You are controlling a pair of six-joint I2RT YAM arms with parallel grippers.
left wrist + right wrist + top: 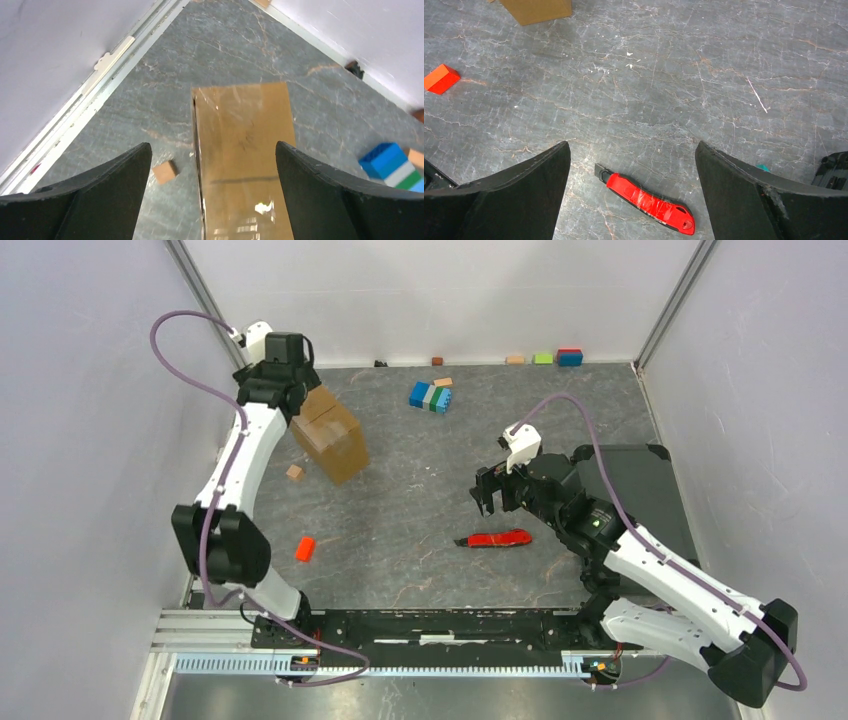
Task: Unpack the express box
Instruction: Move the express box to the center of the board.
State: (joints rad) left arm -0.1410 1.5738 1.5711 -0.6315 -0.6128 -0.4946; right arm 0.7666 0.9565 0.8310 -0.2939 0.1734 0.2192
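Note:
The express box [330,435], a brown cardboard carton with a taped top, sits at the left back of the table. My left gripper [283,380] hovers over its far end, jaws wide open. In the left wrist view the express box [242,150] lies below and between the black fingers [115,180], nearer the right one, with no contact visible. My right gripper [490,490] is open mid-table, above a red utility knife [495,538]. In the right wrist view the utility knife [646,202] lies on the floor between the spread fingers [734,190], untouched. A corner of the express box [536,10] shows at the top.
A blue-green block cluster [432,396] lies behind centre. A small tan block [295,472] and an orange block [305,548] lie left. A flat black tray [640,490] sits at right under the right arm. Several small blocks [545,358] line the back wall.

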